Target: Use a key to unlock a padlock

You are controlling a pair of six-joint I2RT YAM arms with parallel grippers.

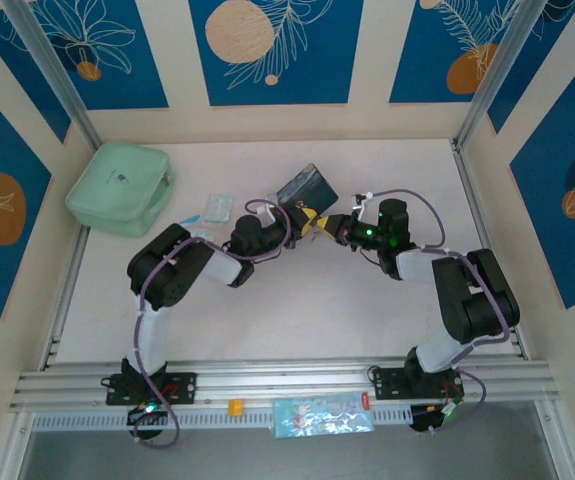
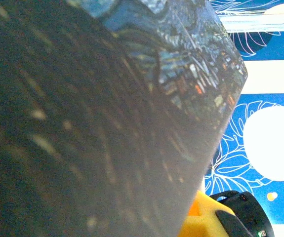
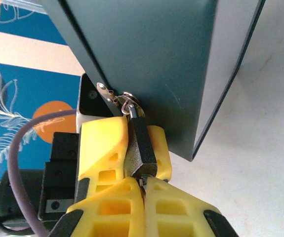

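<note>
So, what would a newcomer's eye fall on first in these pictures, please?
The left gripper and right gripper meeting mid-table at the blue starry-night tin. Up close, the dark padlock hangs from its hasp, clamped between yellow fingers. A mint-green case sits far left.

Tin (image 2: 181, 59) in swirling dark-blue starry-night print with orange and pale flecks, black padlock (image 3: 143, 153) with silvery shackle, yellow left pincer (image 3: 134, 163) and right pincer (image 3: 144, 183), mint-green pouch (image 1: 119, 187), cream counter (image 1: 307, 300), blue wall panels (image 1: 317, 60) with white leaf outlines, orange discs
</note>
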